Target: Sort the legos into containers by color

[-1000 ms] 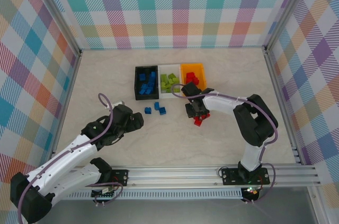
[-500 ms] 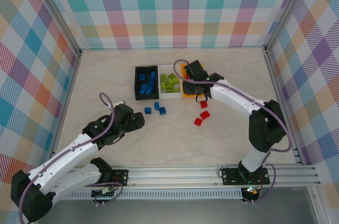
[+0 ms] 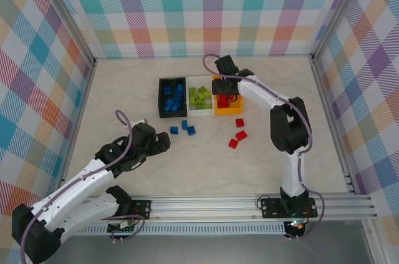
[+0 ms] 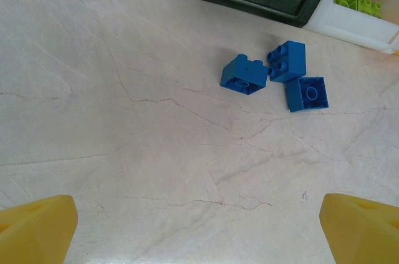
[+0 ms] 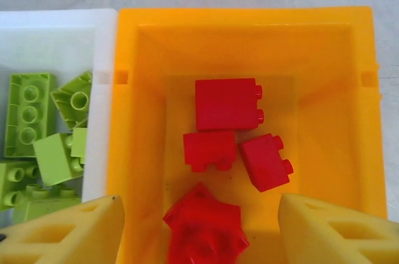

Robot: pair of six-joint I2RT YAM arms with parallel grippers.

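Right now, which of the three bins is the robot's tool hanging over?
The orange plastic bin, rightmost in the row, holding red blocks. The right tool hovers above it. The black plastic bin holds blue blocks, the white plastic bin green blocks.

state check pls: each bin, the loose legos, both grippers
black bin: holds blue legos
white bin: holds lime green legos
orange bin: holds red legos
loose blue legos: three on the table, unsorted
loose red legos: three on the table, unsorted
left gripper: open, empty
right gripper: open over the orange bin, blurred red lego below, not gripped
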